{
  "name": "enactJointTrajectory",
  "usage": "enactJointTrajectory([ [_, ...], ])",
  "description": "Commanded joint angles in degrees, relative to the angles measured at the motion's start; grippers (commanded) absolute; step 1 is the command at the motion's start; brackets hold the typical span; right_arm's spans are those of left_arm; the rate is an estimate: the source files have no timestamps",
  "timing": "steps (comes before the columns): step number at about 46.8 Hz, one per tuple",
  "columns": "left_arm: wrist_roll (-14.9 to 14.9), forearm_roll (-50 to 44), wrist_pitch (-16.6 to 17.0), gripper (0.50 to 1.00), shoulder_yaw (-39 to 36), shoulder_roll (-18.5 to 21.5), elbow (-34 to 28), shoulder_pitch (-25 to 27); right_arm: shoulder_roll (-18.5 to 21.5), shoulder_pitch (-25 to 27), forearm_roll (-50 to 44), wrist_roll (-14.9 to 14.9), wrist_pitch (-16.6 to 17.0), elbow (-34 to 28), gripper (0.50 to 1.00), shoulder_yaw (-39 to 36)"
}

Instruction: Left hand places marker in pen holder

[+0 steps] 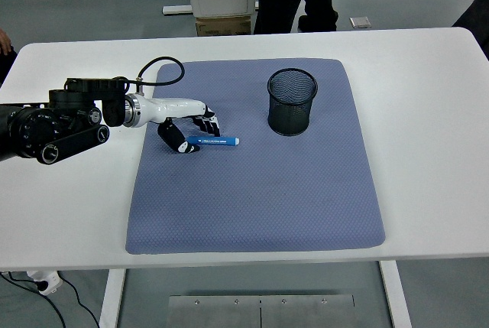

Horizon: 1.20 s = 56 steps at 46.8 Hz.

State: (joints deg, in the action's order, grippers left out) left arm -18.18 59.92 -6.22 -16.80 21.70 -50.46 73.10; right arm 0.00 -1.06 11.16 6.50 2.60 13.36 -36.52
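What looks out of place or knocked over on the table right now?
Nothing stands out. The pen holder stands upright on the blue mat, and the marker lies flat at the left hand.

Blue mat [252, 190], white table [428, 114]

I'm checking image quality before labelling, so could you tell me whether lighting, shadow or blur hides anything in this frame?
Head view: even, soft light, no glare on the white table. Head view: sharp focus; the marker and mesh pen holder are crisp. Head view: only faint shadows under the left robot hand on the mat.
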Motion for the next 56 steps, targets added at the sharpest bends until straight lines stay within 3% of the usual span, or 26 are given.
enactJointTrajectory([
  [1, 0.0, 0.0, 0.1, 0.666, 0.0, -0.2, 0.0, 0.0, 0.0, 0.0, 0.0, 0.0, 0.0, 0.0, 1.000, 0.0],
  [7, 0.0, 0.3, 0.2, 0.660, 0.0, -0.7, 0.0, -0.3, 0.0, 0.0, 0.0, 0.0, 0.0, 0.0, 1.000, 0.0],
  [11, 0.0, 0.5, 0.2, 0.610, 0.0, -0.9, 0.0, -0.3, 0.0, 0.0, 0.0, 0.0, 0.0, 0.0, 1.000, 0.0],
  [17, 0.0, 0.6, 0.2, 0.575, 0.0, -1.2, 0.0, -0.3, 0.0, 0.0, 0.0, 0.0, 0.0, 0.0, 1.000, 0.0],
  [41, 0.0, 0.7, 3.6, 0.572, 0.0, -1.5, 0.0, -0.2, 0.0, 0.0, 0.0, 0.0, 0.0, 0.0, 1.000, 0.0],
  [56, -0.1, 0.7, 4.0, 0.569, 0.0, -1.9, 0.0, -0.6, 0.0, 0.0, 0.0, 0.0, 0.0, 0.0, 1.000, 0.0],
])
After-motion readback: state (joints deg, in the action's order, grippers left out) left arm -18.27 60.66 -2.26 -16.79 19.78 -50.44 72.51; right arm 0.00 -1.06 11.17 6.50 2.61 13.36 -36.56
